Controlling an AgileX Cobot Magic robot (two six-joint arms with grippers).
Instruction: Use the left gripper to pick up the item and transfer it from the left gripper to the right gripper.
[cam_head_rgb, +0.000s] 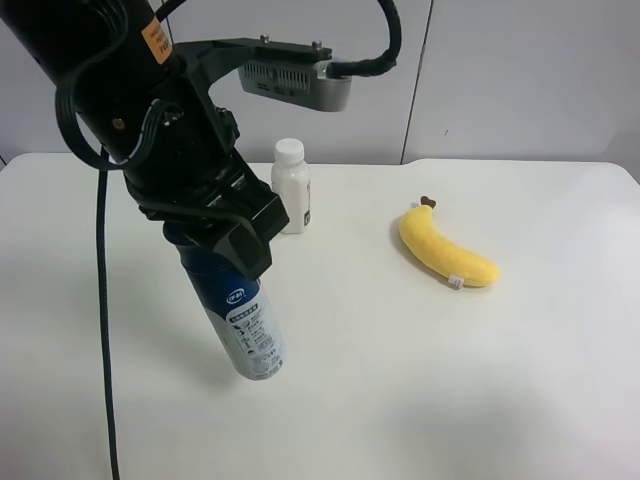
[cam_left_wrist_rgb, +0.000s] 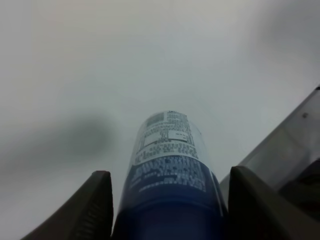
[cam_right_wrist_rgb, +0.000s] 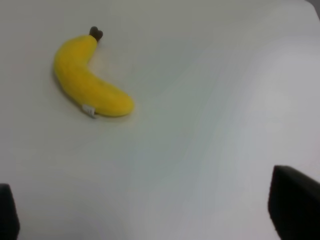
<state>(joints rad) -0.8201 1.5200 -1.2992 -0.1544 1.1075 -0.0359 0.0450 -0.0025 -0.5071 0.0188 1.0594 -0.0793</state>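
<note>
left wrist shows can (cam_left_wrist_rgb: 167, 165), right wrist banana (cam_right_wrist_rgb: 77, 82)

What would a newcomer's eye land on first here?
The bulky black left gripper fills the exterior high view's left, its fingers clamped on a tilted blue-and-silver can. A small white bottle stands just beyond it, and a yellow plush banana lies alone toward that view's right.

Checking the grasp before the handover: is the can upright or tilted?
Tilted: in the high view the can leans, base toward the view's right, top clamped in the left gripper. Contact with the table unclear.
</note>
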